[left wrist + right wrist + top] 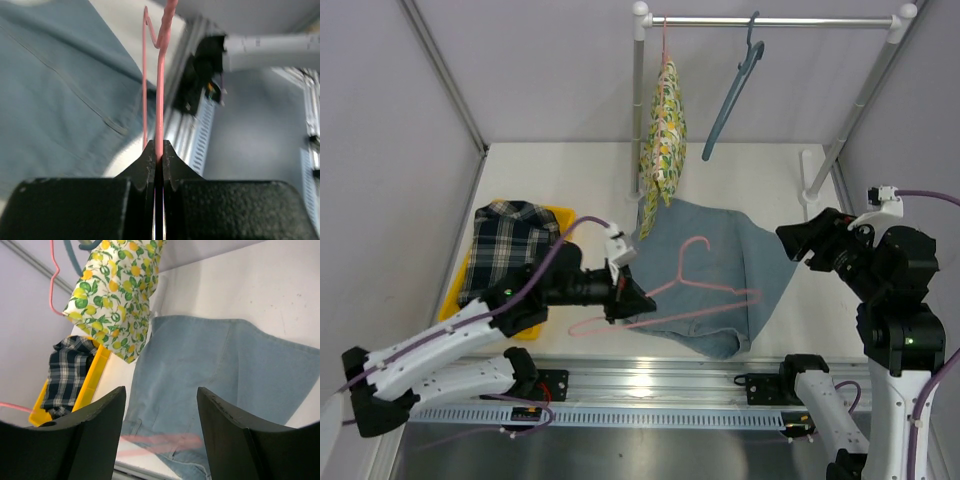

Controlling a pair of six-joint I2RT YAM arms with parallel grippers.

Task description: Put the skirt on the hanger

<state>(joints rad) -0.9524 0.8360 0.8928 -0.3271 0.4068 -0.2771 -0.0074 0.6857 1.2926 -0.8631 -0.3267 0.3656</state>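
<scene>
The lemon-print skirt (663, 140) hangs folded on a thin pink hanger (665, 45) hooked on the rail at the back; it also shows in the right wrist view (115, 295). A second pink hanger (705, 290) lies tilted above the denim shirt (740, 260). My left gripper (628, 296) is shut on the left shoulder of this second hanger, whose wire (160, 100) runs straight out from the closed jaws (159, 147). My right gripper (798, 243) is open and empty, raised at the right, facing the shirt and skirt (161, 395).
A dark plaid shirt (505, 250) lies in a yellow tray (563, 214) at the left. A blue-grey hanger (732, 95) hangs on the rail (790, 20). Rack posts stand at the back middle (639, 100) and right (860, 100).
</scene>
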